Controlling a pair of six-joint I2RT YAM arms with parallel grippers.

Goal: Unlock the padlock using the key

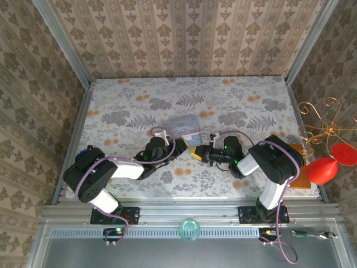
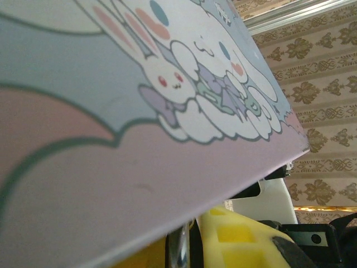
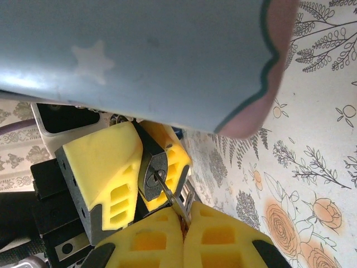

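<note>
The padlock (image 3: 155, 170), a small dark body, sits clamped between the yellow fingers (image 3: 103, 162) of my left gripper (image 1: 184, 146). A thin grey key (image 3: 173, 200) has its blade in the padlock's keyhole. My right gripper (image 3: 184, 220) is shut on the key's head. In the top view the right gripper (image 1: 196, 152) meets the left one tip to tip near the table's middle. In the left wrist view a silvery strip, probably the shackle (image 2: 181, 245), shows between the left gripper's (image 2: 192, 245) yellow fingers, the rest hidden by the pouch.
A bluish cartoon-print pouch (image 1: 181, 125) lies just behind both grippers and looms over both wrist views (image 2: 111, 111) (image 3: 139, 50). A red ornament on a gold wire stand (image 1: 326, 167) is at the right edge. Metal-framed papered walls (image 1: 78, 128) enclose the floral table (image 1: 139, 106).
</note>
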